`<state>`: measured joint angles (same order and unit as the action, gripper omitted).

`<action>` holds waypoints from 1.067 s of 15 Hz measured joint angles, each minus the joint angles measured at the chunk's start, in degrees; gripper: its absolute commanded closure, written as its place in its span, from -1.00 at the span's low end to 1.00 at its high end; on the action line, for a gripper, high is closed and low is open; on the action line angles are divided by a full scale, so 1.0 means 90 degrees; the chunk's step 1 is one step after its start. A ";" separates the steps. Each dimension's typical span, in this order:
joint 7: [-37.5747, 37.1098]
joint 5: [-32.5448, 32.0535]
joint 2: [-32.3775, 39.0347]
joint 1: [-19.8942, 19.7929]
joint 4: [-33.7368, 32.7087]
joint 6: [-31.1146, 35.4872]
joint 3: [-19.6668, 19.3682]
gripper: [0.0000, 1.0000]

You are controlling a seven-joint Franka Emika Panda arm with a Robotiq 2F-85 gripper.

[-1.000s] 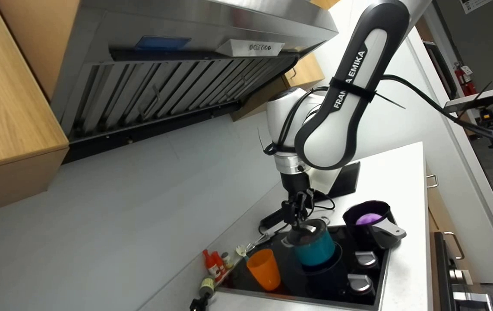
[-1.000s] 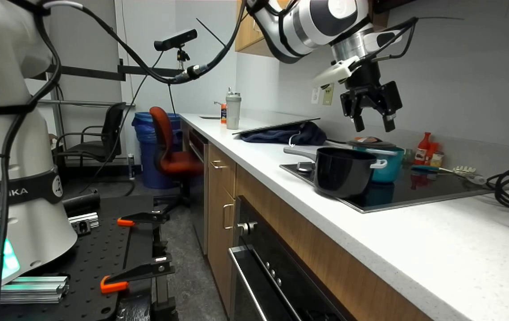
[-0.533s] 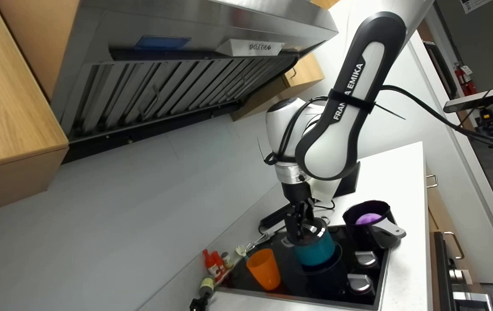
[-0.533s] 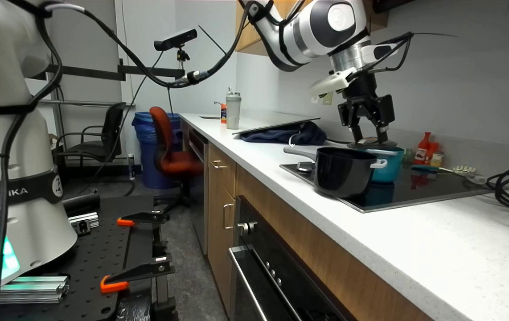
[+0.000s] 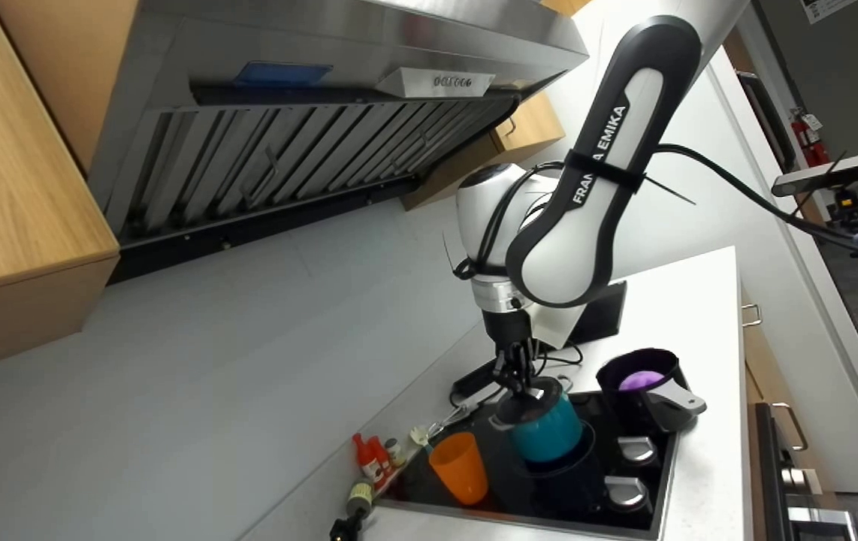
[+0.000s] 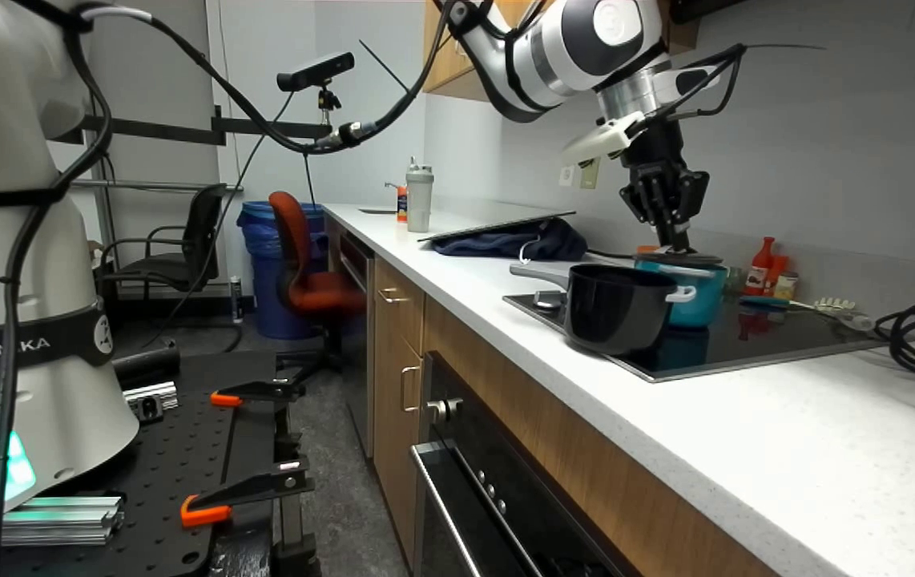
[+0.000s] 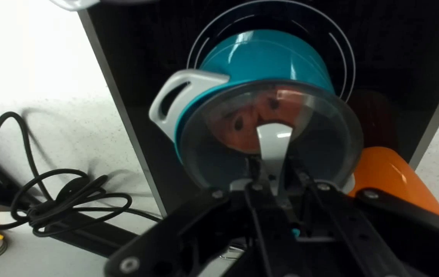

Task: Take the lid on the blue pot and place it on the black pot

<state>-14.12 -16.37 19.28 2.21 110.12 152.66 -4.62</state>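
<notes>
The round, dark see-through lid (image 7: 219, 165) is over the mouth of the blue pot (image 7: 269, 57), shifted slightly to one side so a strip of teal rim shows. My gripper (image 7: 272, 167) is shut on the lid's pale grey handle (image 7: 274, 138), a finger on each side. Whether the lid still touches the rim, I cannot tell. In both exterior views the gripper (image 6: 674, 236) points down onto the lid (image 6: 682, 259), above the blue pot (image 5: 549, 436). The black pot (image 6: 618, 308) stands uncovered at the cooktop's front edge, a purple thing inside it (image 5: 641, 381).
An orange vessel (image 5: 459, 467) stands beside the blue pot. Red bottles (image 6: 760, 264) and utensils lie along the wall. Two knobs (image 5: 638, 451) are on the cooktop. A black cable (image 7: 77, 204) lies coiled on the counter, and the range hood (image 5: 339, 113) hangs overhead.
My gripper has come down to the lid, and its open fingers have closed around the handle. The lid has shifted slightly on the blue pot. The black pot has not moved.
</notes>
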 measured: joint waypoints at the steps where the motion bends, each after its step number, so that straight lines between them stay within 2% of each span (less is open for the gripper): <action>1: -0.0022 0.0000 0.0001 0.0009 -0.0005 0.0000 -0.0024 0.93; 8: -0.0355 -0.0015 -0.0196 0.0123 0.0139 0.0000 -0.0153 0.93; 16: -0.1130 -0.0218 -0.1382 0.0197 0.1372 0.0000 -0.0205 0.93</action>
<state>-24.29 -18.33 6.84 3.99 122.47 152.66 -6.47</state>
